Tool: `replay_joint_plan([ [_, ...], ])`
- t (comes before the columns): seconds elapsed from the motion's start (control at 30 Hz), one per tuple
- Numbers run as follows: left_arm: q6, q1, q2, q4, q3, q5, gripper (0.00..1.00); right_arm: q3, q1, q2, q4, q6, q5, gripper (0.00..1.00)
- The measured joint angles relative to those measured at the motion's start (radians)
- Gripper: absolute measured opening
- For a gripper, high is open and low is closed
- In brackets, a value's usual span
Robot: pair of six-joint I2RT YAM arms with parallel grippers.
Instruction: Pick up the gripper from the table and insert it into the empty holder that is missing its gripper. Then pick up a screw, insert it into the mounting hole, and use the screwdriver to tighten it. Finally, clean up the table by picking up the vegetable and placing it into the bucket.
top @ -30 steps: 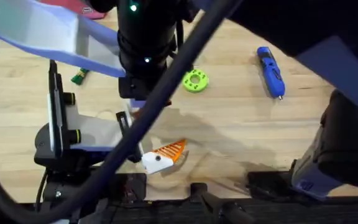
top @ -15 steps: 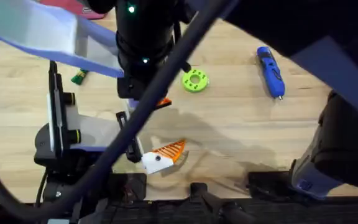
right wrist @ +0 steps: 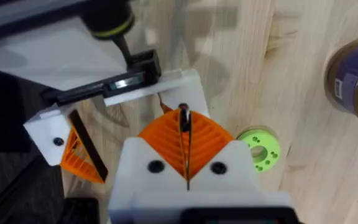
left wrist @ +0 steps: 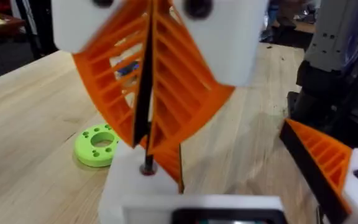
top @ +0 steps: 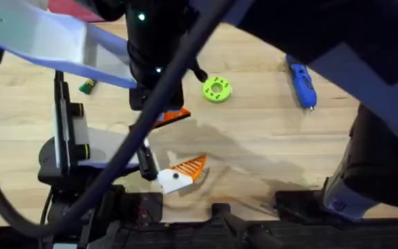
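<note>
My right gripper [left wrist: 148, 144] hangs point-down over the left arm's white holder [left wrist: 129, 190], its orange ribbed pads shut on a thin dark screw [left wrist: 146, 160]. The screw's tip meets the small hole in the holder's top. The right wrist view shows the same screw [right wrist: 184, 123] between the pads above the holder [right wrist: 169, 87]. A sliver of orange sits at the holder beside the screw. My left gripper [top: 175, 142] stands open, its other orange finger [left wrist: 319, 158] well apart. The blue screwdriver [top: 300, 79] lies at the far right. The vegetable [top: 87, 86] lies far left. The bucket [right wrist: 350, 78] stands beyond.
A flat bright-green ring [top: 217, 89] with holes lies on the wooden table [top: 268, 131] just past the grippers. The right arm crosses the middle close under the overhead camera, dark and large, hiding much of the table's right and back.
The right arm has shifted slightly, and the left gripper's other orange finger has come into view from under it. The left arm has stayed put.
</note>
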State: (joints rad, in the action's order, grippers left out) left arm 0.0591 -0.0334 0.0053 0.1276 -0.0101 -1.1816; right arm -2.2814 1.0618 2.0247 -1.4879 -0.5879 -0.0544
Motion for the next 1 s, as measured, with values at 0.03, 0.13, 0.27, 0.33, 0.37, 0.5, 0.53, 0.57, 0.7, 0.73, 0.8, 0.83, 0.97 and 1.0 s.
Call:
replay_joint_plan([
  [0.03,0.000,0.000,0.000,0.000,0.000,0.000,0.987,0.000,0.000,0.000,0.000,0.000,0.000,0.006],
  [0.13,0.000,0.000,0.000,0.000,0.000,0.000,0.987,0.000,0.000,0.000,0.000,0.000,0.000,0.006],
  [0.27,0.000,0.000,0.000,0.000,0.000,0.000,0.987,0.000,0.000,0.002,0.000,0.000,0.000,0.006],
  [0.33,0.000,0.000,0.000,0.000,0.000,0.000,0.987,0.000,0.000,0.011,0.000,0.000,0.000,0.006],
  [0.37,-0.003,0.000,0.000,0.000,0.000,0.000,0.987,0.000,0.000,0.017,0.000,0.000,0.000,0.006],
  [0.5,-0.015,0.000,0.000,0.000,0.000,0.001,0.987,0.000,0.000,0.029,-0.001,0.000,0.000,0.006],
  [0.53,-0.015,0.000,0.000,0.000,0.000,0.000,0.987,0.000,0.000,0.029,0.000,0.000,0.000,0.006],
  [0.57,-0.015,0.000,0.000,0.000,0.000,0.000,0.987,0.000,0.000,0.029,0.000,0.000,0.000,0.006],
  [0.7,-0.015,0.000,0.000,0.000,0.000,0.000,0.987,0.000,0.000,0.029,0.004,0.000,0.000,0.006],
  [0.73,-0.015,0.000,0.000,0.000,0.000,0.000,0.987,0.000,0.000,0.029,0.007,0.000,0.000,0.006],
  [0.8,-0.015,0.000,0.000,0.000,0.000,0.000,0.987,0.000,0.000,0.029,0.013,0.001,0.000,0.006],
  [0.83,-0.015,0.000,0.000,0.000,0.000,0.000,0.987,0.000,0.000,0.029,0.016,0.001,0.000,0.006],
  [0.97,-0.015,0.000,0.000,0.000,0.000,0.000,0.987,0.000,0.000,0.029,0.018,0.001,0.000,0.006],
  [1.0,-0.015,0.000,0.000,0.000,0.000,0.000,0.987,0.000,0.000,0.029,0.018,0.002,0.000,0.006],
])
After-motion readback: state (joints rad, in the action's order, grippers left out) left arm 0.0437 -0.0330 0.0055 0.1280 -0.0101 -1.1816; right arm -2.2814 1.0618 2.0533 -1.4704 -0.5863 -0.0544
